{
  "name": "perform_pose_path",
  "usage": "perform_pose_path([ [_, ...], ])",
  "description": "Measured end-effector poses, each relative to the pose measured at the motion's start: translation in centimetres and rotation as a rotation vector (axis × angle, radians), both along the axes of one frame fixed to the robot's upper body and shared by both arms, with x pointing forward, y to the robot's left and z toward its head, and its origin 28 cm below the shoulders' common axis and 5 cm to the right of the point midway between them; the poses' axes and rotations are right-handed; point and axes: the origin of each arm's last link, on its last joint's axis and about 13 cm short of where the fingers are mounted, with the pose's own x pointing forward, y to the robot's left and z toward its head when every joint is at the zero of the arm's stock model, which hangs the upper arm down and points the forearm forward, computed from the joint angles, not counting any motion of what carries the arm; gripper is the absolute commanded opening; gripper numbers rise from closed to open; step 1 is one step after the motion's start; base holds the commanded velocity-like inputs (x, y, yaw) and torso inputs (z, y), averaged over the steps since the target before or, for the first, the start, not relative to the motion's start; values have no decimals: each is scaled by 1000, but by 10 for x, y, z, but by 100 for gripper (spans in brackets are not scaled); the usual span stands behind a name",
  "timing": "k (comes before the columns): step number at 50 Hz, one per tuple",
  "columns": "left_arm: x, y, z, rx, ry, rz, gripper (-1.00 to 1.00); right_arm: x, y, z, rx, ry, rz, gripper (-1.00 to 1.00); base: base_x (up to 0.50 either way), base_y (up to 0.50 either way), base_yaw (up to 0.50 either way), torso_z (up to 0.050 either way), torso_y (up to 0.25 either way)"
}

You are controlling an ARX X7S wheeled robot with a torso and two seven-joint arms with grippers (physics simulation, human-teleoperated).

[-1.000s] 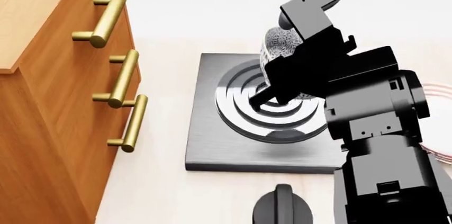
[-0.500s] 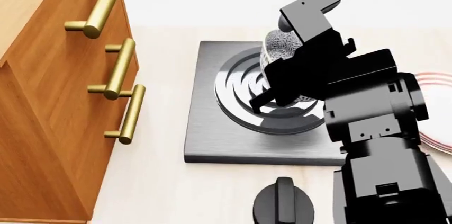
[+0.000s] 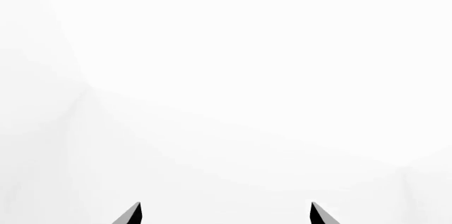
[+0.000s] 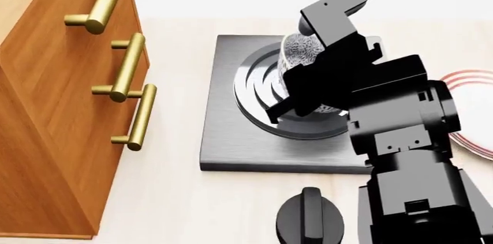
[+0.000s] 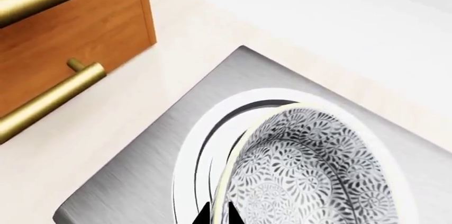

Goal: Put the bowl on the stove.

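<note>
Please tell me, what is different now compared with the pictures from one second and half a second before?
The right gripper, still shut on the bowl, has shifted a little toward the cabinet and lower over the stove burner. The head view itself also drifted, so the cabinet handles appear higher in it. The bowl is still held tilted and not released. The knob and plate seem unmoved on the table.

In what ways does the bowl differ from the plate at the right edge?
The bowl is deep, with a dense grey-blue floral pattern; the plate is flat and white with red rim rings. The bowl is tilted in the right claw above the stove; the plate lies flat on the counter, partly hidden by the arm. Both are round dishes.
</note>
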Motion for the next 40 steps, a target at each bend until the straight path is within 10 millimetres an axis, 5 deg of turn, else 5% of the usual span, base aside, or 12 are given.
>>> perform_pose_path([
  [25,0,0,0,2,5,-1,100,0,2,-2,11,7,-1,-100,0,0,0,0,0],
  [26,0,0,0,2,5,-1,100,0,2,-2,11,7,-1,100,0,0,0,0,0],
  [40,0,0,0,3,6,0,100,0,3,0,23,-1,2,100,0,0,0,0,0],
])
